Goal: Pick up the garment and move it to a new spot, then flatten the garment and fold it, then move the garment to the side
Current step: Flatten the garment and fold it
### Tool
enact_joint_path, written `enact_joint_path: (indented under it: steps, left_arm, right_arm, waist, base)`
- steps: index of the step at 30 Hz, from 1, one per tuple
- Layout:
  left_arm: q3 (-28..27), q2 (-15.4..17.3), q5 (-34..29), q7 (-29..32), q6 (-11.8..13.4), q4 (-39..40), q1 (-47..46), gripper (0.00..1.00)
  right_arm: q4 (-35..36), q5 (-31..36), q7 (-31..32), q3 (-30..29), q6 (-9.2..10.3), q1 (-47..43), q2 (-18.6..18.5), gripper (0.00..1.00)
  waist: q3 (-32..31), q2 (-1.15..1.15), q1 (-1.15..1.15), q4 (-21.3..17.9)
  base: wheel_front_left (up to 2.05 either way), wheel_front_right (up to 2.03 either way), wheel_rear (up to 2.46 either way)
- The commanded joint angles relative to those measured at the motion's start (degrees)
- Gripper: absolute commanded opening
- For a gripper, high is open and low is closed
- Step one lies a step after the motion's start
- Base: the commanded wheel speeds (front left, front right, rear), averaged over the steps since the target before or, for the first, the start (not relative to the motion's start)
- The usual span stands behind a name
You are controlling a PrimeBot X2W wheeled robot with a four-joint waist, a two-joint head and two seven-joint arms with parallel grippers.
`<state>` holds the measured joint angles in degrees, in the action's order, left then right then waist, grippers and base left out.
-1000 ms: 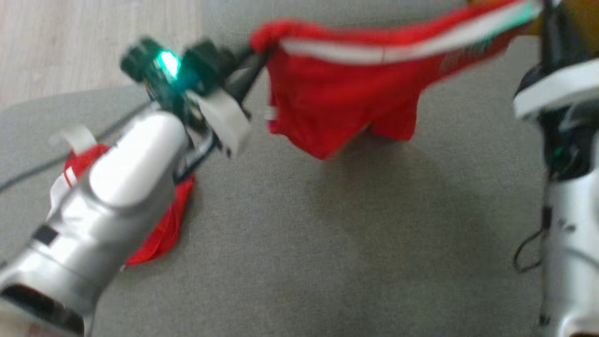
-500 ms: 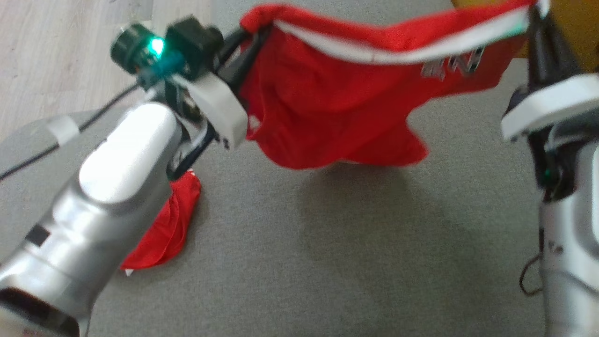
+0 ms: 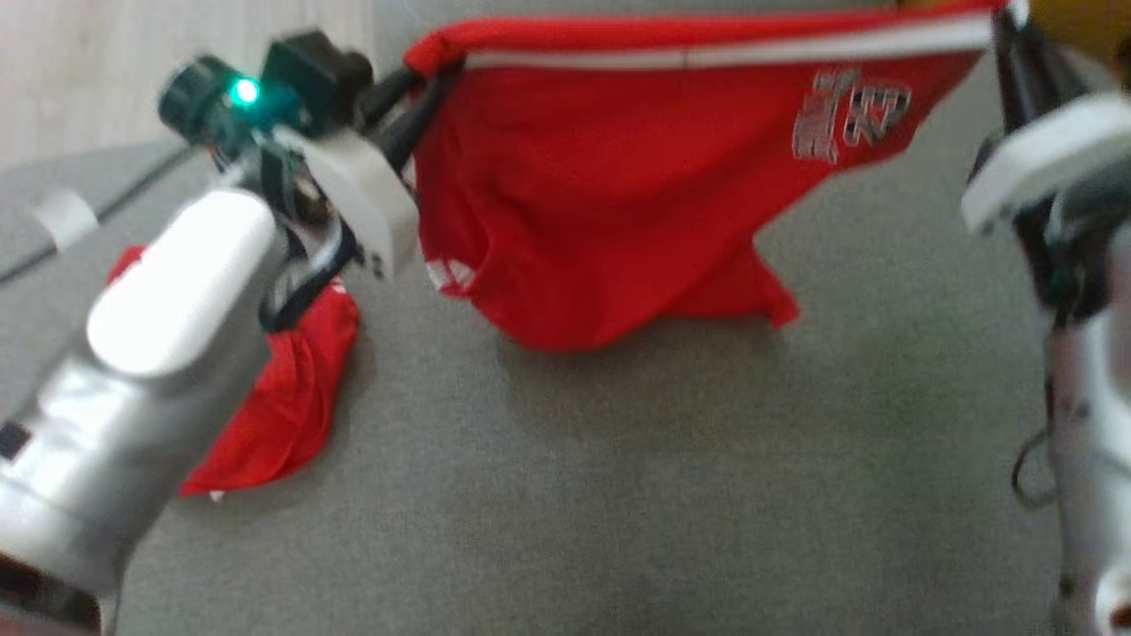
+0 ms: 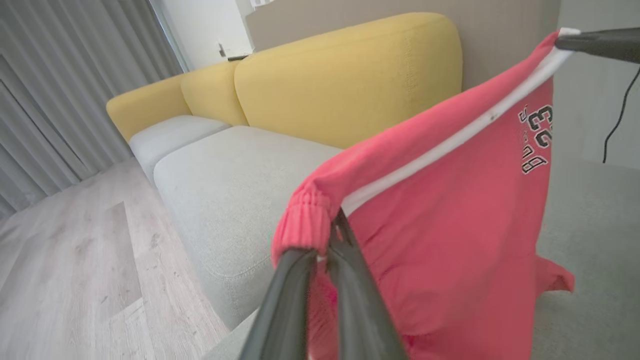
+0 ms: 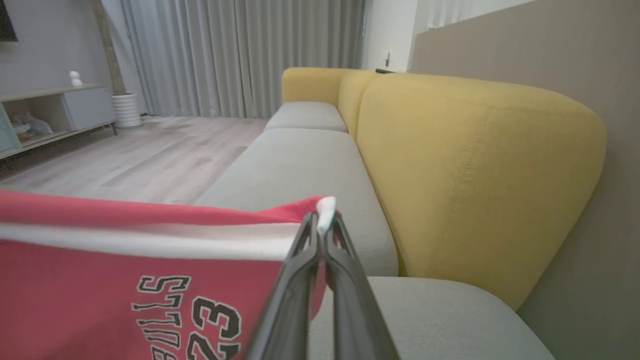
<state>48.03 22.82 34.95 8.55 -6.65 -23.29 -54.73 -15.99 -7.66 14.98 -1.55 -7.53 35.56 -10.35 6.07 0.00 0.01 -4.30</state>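
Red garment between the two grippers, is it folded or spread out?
Spread out. The red garment hangs stretched by its white-striped edge between the left gripper and right gripper, unfolded.

a second ago the red garment (image 3: 618, 203) sagged in a curve. now its white-striped top edge runs straight and taut between the left pincer (image 3: 422, 84) and right pincer (image 3: 1000, 26), the cloth hangs wider, and the print shows plainly.

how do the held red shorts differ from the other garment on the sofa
The shorts hang stretched between left gripper and right gripper; the other garment lies crumpled on the sofa seat. The shorts show a white stripe and printed number; the other garment shows no print. Both are red.
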Motion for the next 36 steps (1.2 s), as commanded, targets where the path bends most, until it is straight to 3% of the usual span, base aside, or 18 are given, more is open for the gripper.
enact_joint_path:
  steps: [1, 4, 9, 14, 19, 23, 29, 36]
  left_arm:
    - [-3.26, 1.73, 0.15, -0.06, -0.04, -0.02, -6.67, 0.0]
    - [-2.72, 0.41, -1.11, -1.34, -0.37, -4.23, -12.29, 0.0]
    - [-2.86, -1.94, -2.71, -4.19, -0.63, -12.38, -23.26, 0.0]
    - [-3.96, -3.65, -5.9, -11.76, 0.36, -20.43, -32.56, 0.0]
    - [-3.48, -6.1, -6.63, -19.76, -0.17, -25.12, -35.81, 0.0]
    - [-2.5, -7.46, -6.83, -22.29, -0.43, -26.75, -34.44, 0.0]
    - [2.6, -9.42, -5.12, -23.35, -0.79, -28.03, -25.51, 0.0]
    - [12.94, -7.59, 0.0, -23.49, -0.82, -24.12, -12.21, 0.0]
  right_arm:
    - [0.29, -0.64, -1.11, 1.25, 0.04, 6.38, -0.61, 0.0]
    - [-5.79, 0.45, -4.7, 2.7, 0.04, 14.0, -1.51, 0.0]
    - [-16.03, -0.21, -11.77, 2.96, 0.04, 27.47, 0.08, 0.0]
    - [-25.64, 1.51, -20.78, 0.85, 0.04, 37.28, 0.83, 0.0]
    - [-32.67, 2.31, -28.12, -0.7, 0.04, 41.06, 1.18, 0.0]
    - [-35.34, 2.42, -29.53, -0.04, 0.04, 39.77, 1.16, 0.0]
    - [-43.25, 2.7, -29.86, 5.63, 0.04, 33.53, -0.09, 0.0]
    - [-50.8, -2.15, -25.25, 15.12, 0.04, 26.63, -2.95, 0.0]
  waist:
    - [4.84, 0.0, -0.01, -0.59]
    - [8.62, 0.0, -0.01, -0.75]
    - [13.65, 0.0, -0.01, -1.57]
    - [15.84, 0.0, -0.01, -1.87]
    - [17.8, 0.0, -0.01, -1.77]
    - [18.66, 0.0, -0.01, -1.4]
    - [18.04, 0.0, -0.01, -0.46]
    - [12.76, 0.0, -0.01, 0.23]
  base:
    - [0.0, 0.0, 0.0]
    - [0.0, 0.0, 0.0]
    - [0.0, 0.0, 0.0]
    - [0.0, 0.0, 0.0]
    - [0.0, 0.0, 0.0]
    - [0.0, 0.0, 0.0]
    - [0.0, 0.0, 0.0]
    - [0.0, 0.0, 0.0]
